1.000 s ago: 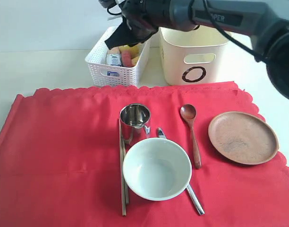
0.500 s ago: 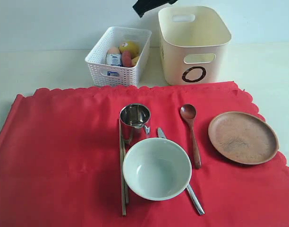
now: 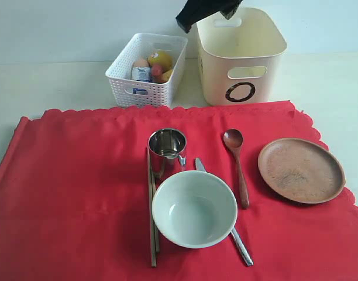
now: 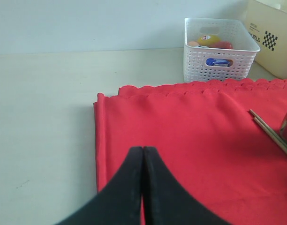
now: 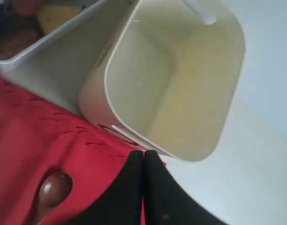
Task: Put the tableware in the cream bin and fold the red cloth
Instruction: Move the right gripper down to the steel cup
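The red cloth (image 3: pixel 73 193) lies spread flat on the table. On it stand the pale bowl (image 3: pixel 194 209), the steel cup (image 3: pixel 167 146), two chopsticks (image 3: pixel 151 216), the dark spoon (image 3: pixel 238 170), the knife (image 3: pixel 241 247) and the brown plate (image 3: pixel 300 170). Behind the cloth stands the cream bin (image 3: pixel 240 55), with nothing inside it in the right wrist view. My right gripper (image 3: pixel 182 24) hangs shut and empty high beside the bin's left rim. It shows as closed black fingers (image 5: pixel 144 153) above the bin (image 5: pixel 181 84) and the spoon (image 5: pixel 52 190). My left gripper (image 4: pixel 143 149) is shut and empty over the cloth's left edge (image 4: pixel 181 136).
A white lattice basket (image 3: pixel 147 70) with food items and a small carton stands left of the cream bin. It also appears as the basket (image 4: pixel 218 51) in the left wrist view. Pale tabletop (image 3: pixel 50 82) surrounds the cloth.
The right arm, stretched across the top over the white basket a second ago, has pulled back. Only its shut tip now shows by the cream bin's left rim. Nothing on the cloth moved.
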